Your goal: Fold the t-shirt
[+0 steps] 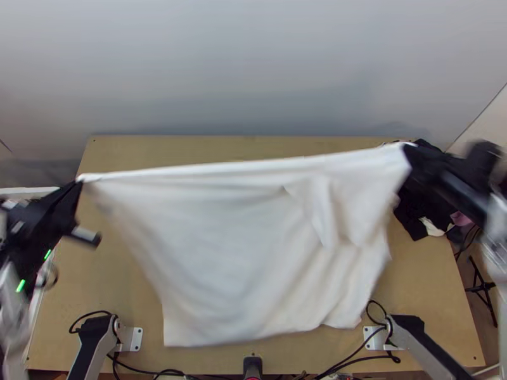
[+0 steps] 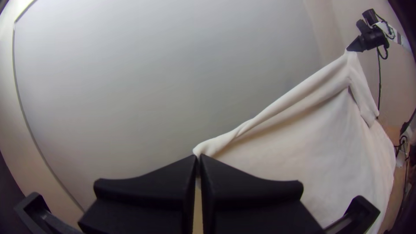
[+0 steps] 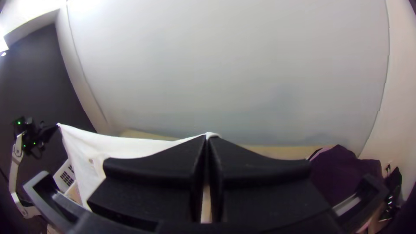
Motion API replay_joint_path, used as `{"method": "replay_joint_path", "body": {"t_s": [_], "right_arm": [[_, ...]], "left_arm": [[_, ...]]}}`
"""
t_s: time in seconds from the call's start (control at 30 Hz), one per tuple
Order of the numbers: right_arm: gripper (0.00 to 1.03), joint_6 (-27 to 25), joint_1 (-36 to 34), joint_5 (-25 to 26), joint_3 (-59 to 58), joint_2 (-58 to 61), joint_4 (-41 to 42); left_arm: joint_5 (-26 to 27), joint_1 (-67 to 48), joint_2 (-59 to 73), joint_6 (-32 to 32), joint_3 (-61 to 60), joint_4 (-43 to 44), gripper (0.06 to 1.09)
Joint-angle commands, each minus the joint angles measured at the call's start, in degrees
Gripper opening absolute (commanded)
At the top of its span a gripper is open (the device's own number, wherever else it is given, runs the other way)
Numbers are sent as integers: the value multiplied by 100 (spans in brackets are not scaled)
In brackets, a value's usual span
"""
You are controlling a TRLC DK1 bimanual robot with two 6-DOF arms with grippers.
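The white t-shirt (image 1: 234, 247) hangs stretched between both grippers above the table, its upper edge taut and its lower part falling toward the near edge, with a loose flap on its right side. At the shirt's upper left corner, my left gripper (image 1: 80, 181) is shut on the cloth; the left wrist view shows this gripper (image 2: 198, 157) pinching a bunched corner of the shirt (image 2: 303, 143). My right gripper (image 1: 409, 147) holds the upper right corner, and in the right wrist view the same gripper (image 3: 207, 137) is closed on a bit of the shirt (image 3: 117, 147).
Dark clothes (image 1: 415, 212) with some pink and white pieces lie at the table's right edge. Pale boards stand behind the wooden table (image 1: 431, 297). Black cables run along the near edge by the arm bases.
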Motion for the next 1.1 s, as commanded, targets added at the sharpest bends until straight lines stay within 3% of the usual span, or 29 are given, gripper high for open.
{"method": "replay_joint_path", "body": {"t_s": [0.0, 0.1, 0.2, 0.5, 0.6, 0.87, 1.07], "right_arm": [[3, -696, 288, 323, -729, 2276, 1324], [3, -898, 394, 349, -360, 3322, 1570], [3, -1065, 429, 384, 115, 4042, 1684], [3, -1346, 613, 841, 1547, 5440, 1843], [3, -1302, 613, 841, 2066, 5967, 1509], [3, -1285, 517, 850, 2048, 6345, 1148], [3, -1311, 543, 956, 2980, 7083, 779]], "left_arm": [[101, 478, 1583, 322, -1326, 1978, 10], [-75, 197, 2515, 436, -1370, 2461, 10], [-787, -365, 3139, 787, -1423, 3059, 10], [-1173, -787, 4782, 717, -939, 3358, 10], [-1173, -752, 5266, 700, -799, 3323, 10], [-1296, -849, 5732, 620, -1194, 3410, 10], [-1437, -989, 5934, 612, -755, 3261, 10]]}}
